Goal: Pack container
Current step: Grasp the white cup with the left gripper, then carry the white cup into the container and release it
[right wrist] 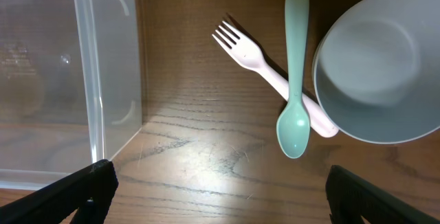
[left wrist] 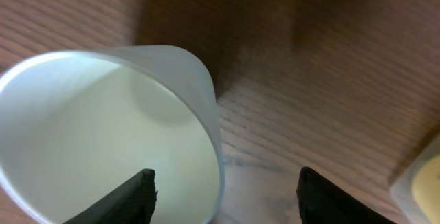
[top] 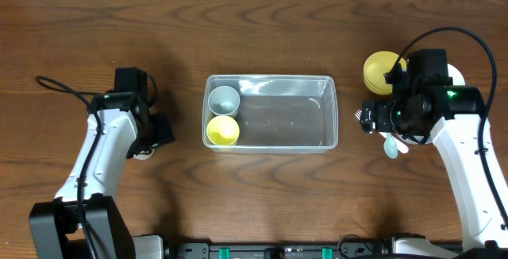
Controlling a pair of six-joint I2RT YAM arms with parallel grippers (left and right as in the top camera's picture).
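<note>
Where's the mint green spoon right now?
In the right wrist view, the spoon lies across the pink fork, close beside the pale bowl, to the right of the container.

The container (top: 334,108) has its L end taken by grey cup (top: 223,99) + yellow cup (top: 222,130); the rest lies open from above. To its R, fork (right wrist: 242,49), spoon (right wrist: 295,80) & bowl (right wrist: 375,73) crowd together, prob. touching.

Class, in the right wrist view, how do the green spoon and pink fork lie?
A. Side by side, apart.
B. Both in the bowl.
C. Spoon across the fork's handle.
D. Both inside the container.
C: the green spoon lies across the handle of the pink fork, both outside the container.
</note>
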